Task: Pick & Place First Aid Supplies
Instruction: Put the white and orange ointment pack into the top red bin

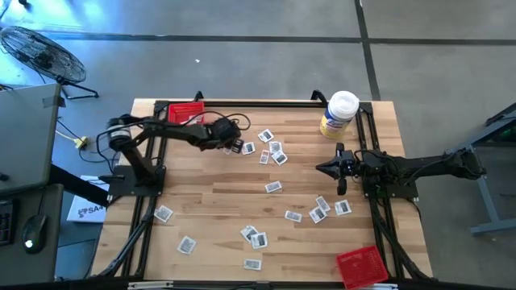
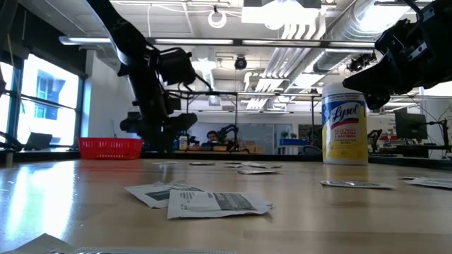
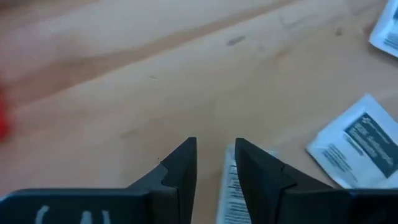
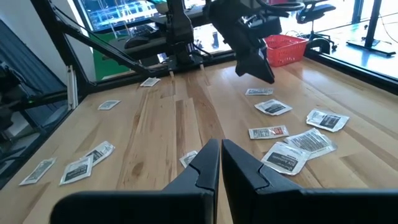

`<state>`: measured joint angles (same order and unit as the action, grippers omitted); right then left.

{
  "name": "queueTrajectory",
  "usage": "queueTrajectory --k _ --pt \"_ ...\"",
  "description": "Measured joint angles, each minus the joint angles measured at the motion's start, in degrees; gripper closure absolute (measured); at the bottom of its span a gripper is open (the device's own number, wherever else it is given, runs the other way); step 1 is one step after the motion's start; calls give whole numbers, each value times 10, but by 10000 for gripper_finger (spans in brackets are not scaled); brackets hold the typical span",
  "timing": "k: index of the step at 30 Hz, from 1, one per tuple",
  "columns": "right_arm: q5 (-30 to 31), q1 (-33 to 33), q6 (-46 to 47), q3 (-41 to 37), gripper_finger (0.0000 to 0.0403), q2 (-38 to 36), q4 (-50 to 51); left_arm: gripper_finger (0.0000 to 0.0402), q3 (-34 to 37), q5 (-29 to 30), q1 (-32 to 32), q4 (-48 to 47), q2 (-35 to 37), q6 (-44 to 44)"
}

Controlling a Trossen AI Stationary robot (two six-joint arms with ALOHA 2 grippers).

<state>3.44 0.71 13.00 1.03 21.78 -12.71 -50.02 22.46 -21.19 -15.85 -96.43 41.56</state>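
lying between the left claw (image 3: 216, 163) fingers, a packet (image 3: 231, 186) is not pinched.

The word "Lysol" is printed in white letters on the blue part of the label of the white-lidded tub (image 2: 345, 125) standing on the table; the smaller lines beneath it cannot be read. "SA4" is seen on a white box (image 1: 84, 209) on the floor beside the table. Print on the packets (image 2: 215, 202) is illegible.
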Motion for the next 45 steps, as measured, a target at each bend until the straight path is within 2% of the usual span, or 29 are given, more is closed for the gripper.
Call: queueTrajectory --k 3,10,24,28,35,45 --pt "0 0 0 0 391 0 0 294 0 -24 -4 10 -12 -7" --pt "0 0 0 0 391 0 0 294 -1 -24 -2 37 -21 -8" --pt "0 0 0 0 391 0 0 295 -2 -29 -2 16 -31 -6" --pt "0 0 0 0 391 0 0 318 4 -28 -1 17 -31 12" --pt "0 0 0 0 391 0 0 395 48 -18 -2 41 -30 59" --pt "0 0 0 0 391 0 0 399 37 -7 -1 30 -17 50"
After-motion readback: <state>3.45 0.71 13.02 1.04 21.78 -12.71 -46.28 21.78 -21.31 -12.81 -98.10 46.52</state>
